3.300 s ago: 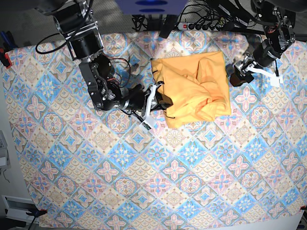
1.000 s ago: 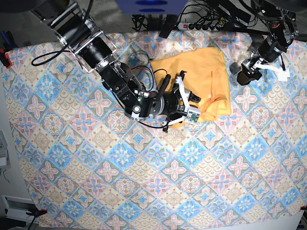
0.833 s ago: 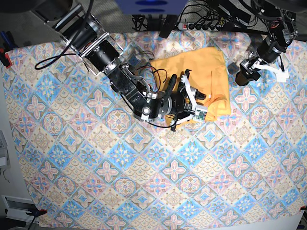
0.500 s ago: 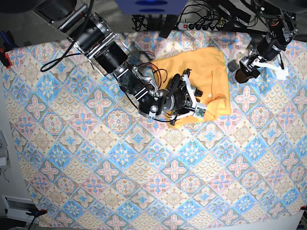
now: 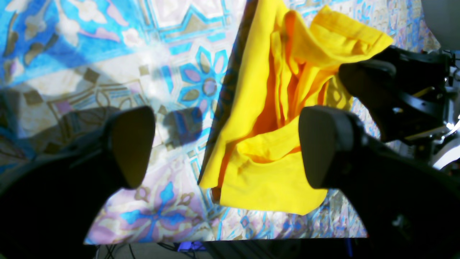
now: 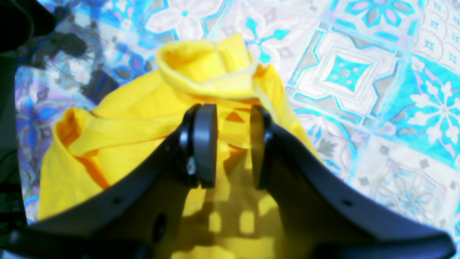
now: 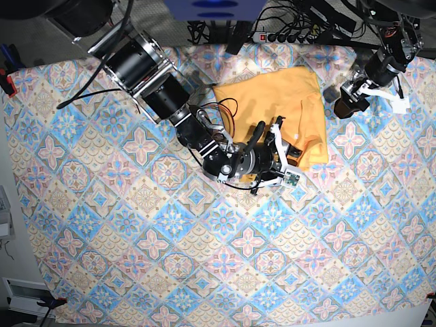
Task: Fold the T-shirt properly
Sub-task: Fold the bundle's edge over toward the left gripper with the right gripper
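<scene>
T-shirt (image 7: 286, 102), a plain yellow-orange one, lies bunched and partly folded on the blue-and-pink tile-patterned tablecloth (image 7: 136, 259) toward the far side of the table, its near corner rumpled into loose ridges. The right gripper (image 7: 278, 160) reaches across from the left of the base view to that near corner, and the right wrist view shows its dark fingers (image 6: 205, 144) half closed with a narrow gap between them, poised over a raised fold of the shirt (image 6: 201, 72); whether they actually pinch cloth cannot be told. The left gripper (image 7: 346, 102) sits at the shirt's far right edge, just beside the fabric on the tablecloth. Its two pads (image 5: 133, 144) stand spread wide apart in the left wrist view, nothing between them, with the shirt's edge (image 5: 258, 108) lying ahead of the gap.
</scene>
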